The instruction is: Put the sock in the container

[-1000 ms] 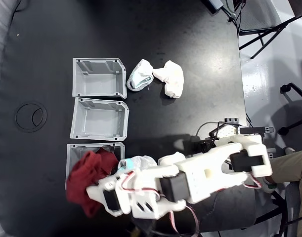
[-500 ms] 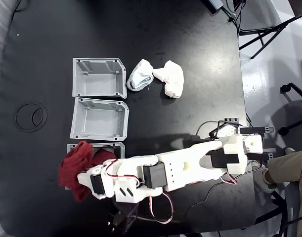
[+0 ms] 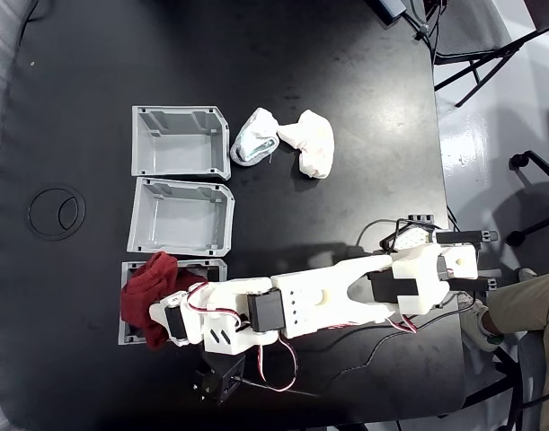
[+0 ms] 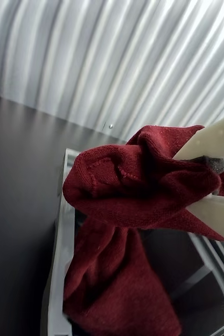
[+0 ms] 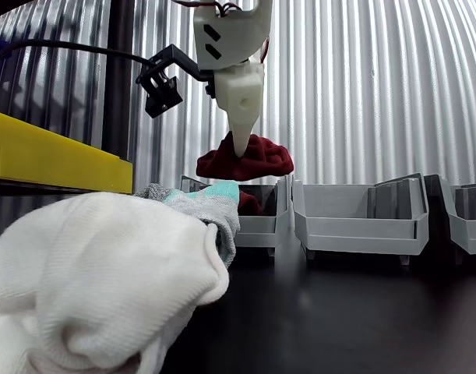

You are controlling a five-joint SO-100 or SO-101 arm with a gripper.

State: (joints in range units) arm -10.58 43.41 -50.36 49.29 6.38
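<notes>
The sock [image 3: 149,289] hangs bunched in the gripper [image 4: 209,181], whose two pale fingers [image 4: 211,144] are clenched on its upper fold; in the wrist view another red sock lies in the container [image 4: 59,262] at 6 o'clock. In the fixed view the sock sits over the container's [image 3: 128,334] left side, the lowest of three bins [image 3: 180,217], with the arm [image 3: 328,301] reaching in from 3 o'clock. White socks [image 3: 310,142] lie at 1 o'clock on the black table [image 3: 346,72]. In the other view the sock [image 5: 245,160] hovers above the bin rim, behind a white-and-teal sock [image 5: 105,280].
</notes>
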